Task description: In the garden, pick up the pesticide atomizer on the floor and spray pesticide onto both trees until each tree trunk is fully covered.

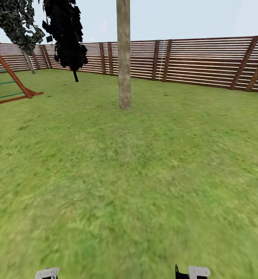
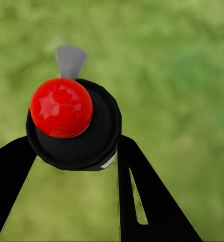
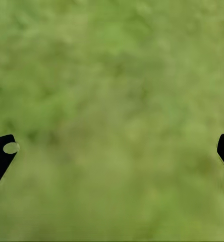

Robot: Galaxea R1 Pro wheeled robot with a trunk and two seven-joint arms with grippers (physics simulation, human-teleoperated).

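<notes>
The pesticide atomizer (image 2: 66, 116) has a black round body, a glossy red ball top and a grey nozzle. My left gripper (image 2: 74, 156) is shut on it, black fingers (image 2: 142, 196) pressing both sides, above the grass. A tree trunk (image 1: 123, 58), thick, smooth and beige-grey, rises from the lawn straight ahead in the head view, several metres off. Its crown is out of frame. Another tree (image 1: 18, 23) with a mottled green crown stands far left by the fence. My right gripper (image 3: 114, 148) is open over bare grass, with nothing between its fingers.
The grass floor (image 1: 144, 174) stretches between me and the trunk. A brown slatted fence (image 1: 206, 62) closes the back. A dark conifer (image 1: 67, 35) stands left of the trunk. A red-brown wooden play frame (image 1: 9, 81) sits at the far left.
</notes>
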